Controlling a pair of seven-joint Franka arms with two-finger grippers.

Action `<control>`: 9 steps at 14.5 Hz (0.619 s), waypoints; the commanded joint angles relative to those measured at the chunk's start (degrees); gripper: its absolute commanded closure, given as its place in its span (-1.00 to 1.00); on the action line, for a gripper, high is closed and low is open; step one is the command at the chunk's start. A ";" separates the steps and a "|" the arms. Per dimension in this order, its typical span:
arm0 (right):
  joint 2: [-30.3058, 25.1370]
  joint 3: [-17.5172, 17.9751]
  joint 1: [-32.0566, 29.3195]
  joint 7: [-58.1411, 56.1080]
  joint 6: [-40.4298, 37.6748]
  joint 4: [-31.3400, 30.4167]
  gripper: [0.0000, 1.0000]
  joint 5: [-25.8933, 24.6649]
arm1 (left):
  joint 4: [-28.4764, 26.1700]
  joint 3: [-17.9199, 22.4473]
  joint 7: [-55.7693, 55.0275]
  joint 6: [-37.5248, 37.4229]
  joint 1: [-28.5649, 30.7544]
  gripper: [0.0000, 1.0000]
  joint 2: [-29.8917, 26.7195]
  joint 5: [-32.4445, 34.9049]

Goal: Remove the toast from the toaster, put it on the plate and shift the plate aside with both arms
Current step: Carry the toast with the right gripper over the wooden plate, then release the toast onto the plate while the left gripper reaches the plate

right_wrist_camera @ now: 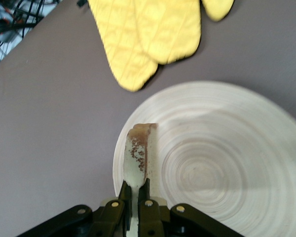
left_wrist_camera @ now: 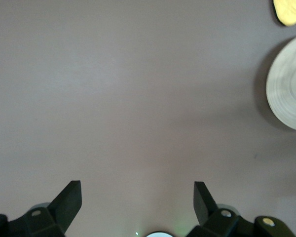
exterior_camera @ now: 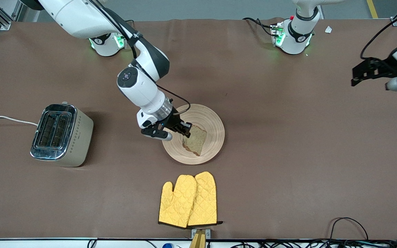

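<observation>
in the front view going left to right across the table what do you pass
toaster → right gripper holding the toast over the plate → left gripper, open, moving over the table's end.

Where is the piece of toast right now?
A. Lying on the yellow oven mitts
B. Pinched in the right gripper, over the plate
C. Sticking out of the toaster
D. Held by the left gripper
B: the right gripper is shut on the toast edge-on, over the plate; the left gripper is open over bare table.
</observation>
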 commanded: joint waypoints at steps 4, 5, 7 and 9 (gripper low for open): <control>-0.89 2.04 -1.49 -0.29 8.00 -8.52 1.00 0.63 | 0.99 -4.17 -1.40 0.33 -0.74 -1.00 6.13 -5.95; -0.89 2.04 -1.66 -0.47 8.44 -9.22 1.00 0.55 | 0.91 -4.17 -1.40 0.24 -1.44 -1.00 7.61 -7.44; -0.97 2.04 -3.50 -3.44 10.55 -11.85 1.00 0.37 | 0.82 -4.17 -1.23 0.24 -1.54 -1.00 10.87 -11.13; -1.24 2.04 -5.35 -5.91 11.96 -14.32 1.00 0.37 | 0.82 -4.17 -1.31 0.33 -1.62 -1.00 13.42 -14.65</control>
